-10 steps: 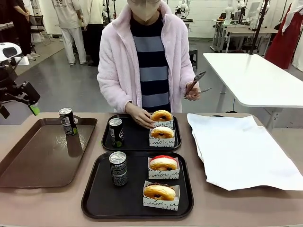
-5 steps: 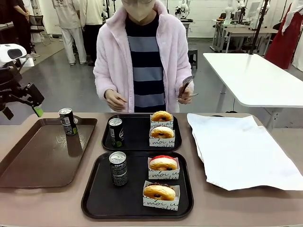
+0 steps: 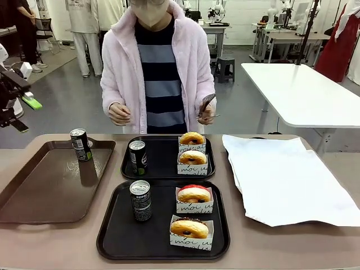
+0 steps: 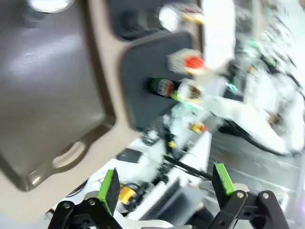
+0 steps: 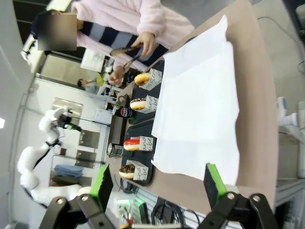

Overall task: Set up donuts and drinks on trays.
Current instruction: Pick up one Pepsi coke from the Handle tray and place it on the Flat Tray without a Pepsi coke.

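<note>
In the front view two black plastic trays, nearly square with rounded corners and raised rims, lie one behind the other in the middle of the frame: the near tray (image 3: 112,236) at the lower centre and the far tray (image 3: 163,166) just above it. There are four ring donuts, each one in a white paper sleeve with black script. On the near tray stand a tan glazed donut (image 3: 189,228) and, behind it, a red topped donut (image 3: 193,194); on the far tray stand two more tan donuts (image 3: 192,157), one behind the other. There are three slim dark cans with silver tops: one can (image 3: 140,200) on the left part of the near tray, one (image 3: 138,157) on the left part of the far tray, and a third can (image 3: 81,144) at the far edge of a longer brown tray (image 3: 39,191), smooth and a little shiny, at the left of the frame. At the right lies a large white paper sheet (image 3: 287,177), slightly wrinkled. Behind the table stands a person in a fluffy pink jacket, with metal tongs (image 3: 206,104) in one hand. The left gripper (image 3: 22,112) is at the upper left edge, above the table, its green pads wide apart and nothing between them. In the right wrist view the right gripper (image 5: 157,183) is also wide open and empty, high above the table.
</note>
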`<state>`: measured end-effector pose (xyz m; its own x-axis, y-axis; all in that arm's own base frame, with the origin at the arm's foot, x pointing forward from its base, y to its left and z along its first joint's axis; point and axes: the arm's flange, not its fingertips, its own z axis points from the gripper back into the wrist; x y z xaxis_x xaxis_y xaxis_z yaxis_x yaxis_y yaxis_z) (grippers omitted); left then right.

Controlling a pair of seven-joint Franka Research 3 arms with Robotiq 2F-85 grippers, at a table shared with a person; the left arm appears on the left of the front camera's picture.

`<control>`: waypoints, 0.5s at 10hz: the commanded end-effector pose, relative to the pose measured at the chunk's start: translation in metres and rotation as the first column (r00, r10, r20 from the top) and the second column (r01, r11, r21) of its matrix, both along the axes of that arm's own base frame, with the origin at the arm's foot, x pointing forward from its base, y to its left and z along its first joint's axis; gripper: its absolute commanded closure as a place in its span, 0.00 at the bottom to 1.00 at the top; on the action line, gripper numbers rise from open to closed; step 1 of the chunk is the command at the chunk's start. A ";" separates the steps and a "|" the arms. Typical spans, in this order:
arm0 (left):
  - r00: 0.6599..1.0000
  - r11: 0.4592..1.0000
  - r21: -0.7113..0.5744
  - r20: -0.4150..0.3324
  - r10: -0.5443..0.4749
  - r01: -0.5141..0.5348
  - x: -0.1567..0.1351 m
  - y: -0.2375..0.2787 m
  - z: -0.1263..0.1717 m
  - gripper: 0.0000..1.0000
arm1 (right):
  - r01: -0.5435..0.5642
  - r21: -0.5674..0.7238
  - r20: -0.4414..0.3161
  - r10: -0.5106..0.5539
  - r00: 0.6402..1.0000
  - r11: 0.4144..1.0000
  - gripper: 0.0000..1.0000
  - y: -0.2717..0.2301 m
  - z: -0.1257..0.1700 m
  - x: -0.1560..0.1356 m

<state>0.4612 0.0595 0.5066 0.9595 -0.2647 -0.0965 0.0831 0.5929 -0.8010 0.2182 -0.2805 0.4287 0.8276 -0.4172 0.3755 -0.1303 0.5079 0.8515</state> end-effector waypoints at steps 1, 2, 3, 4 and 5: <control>0.995 0.940 -0.338 -0.103 0.014 -0.048 0.031 0.037 -0.010 0.00 | -0.002 0.010 0.031 0.001 1.000 1.000 0.00 -0.002 0.000 0.002; 0.990 0.897 -0.423 -0.111 0.088 -0.127 0.036 0.060 -0.022 0.00 | -0.002 0.010 0.031 0.001 1.000 1.000 0.00 -0.002 0.000 0.002; 0.978 0.860 -0.468 -0.139 0.158 -0.205 0.033 0.083 -0.036 0.00 | -0.002 0.010 0.031 0.001 1.000 1.000 0.00 -0.002 0.000 0.002; 0.969 0.834 -0.493 -0.153 0.195 -0.246 0.029 0.104 -0.044 0.00 | -0.002 0.010 0.031 0.001 1.000 1.000 0.00 -0.002 0.000 0.002; 0.958 0.817 -0.501 -0.145 0.245 -0.285 0.021 0.127 -0.050 0.00 | -0.002 0.010 0.031 0.001 1.000 1.000 0.00 -0.002 0.000 0.002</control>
<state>0.4819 0.1808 0.4462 0.9925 -0.0809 -0.0916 -0.0831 0.1026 -0.9912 0.2179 -0.2805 0.4287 0.8277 -0.4173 0.3753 -0.1303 0.5074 0.8518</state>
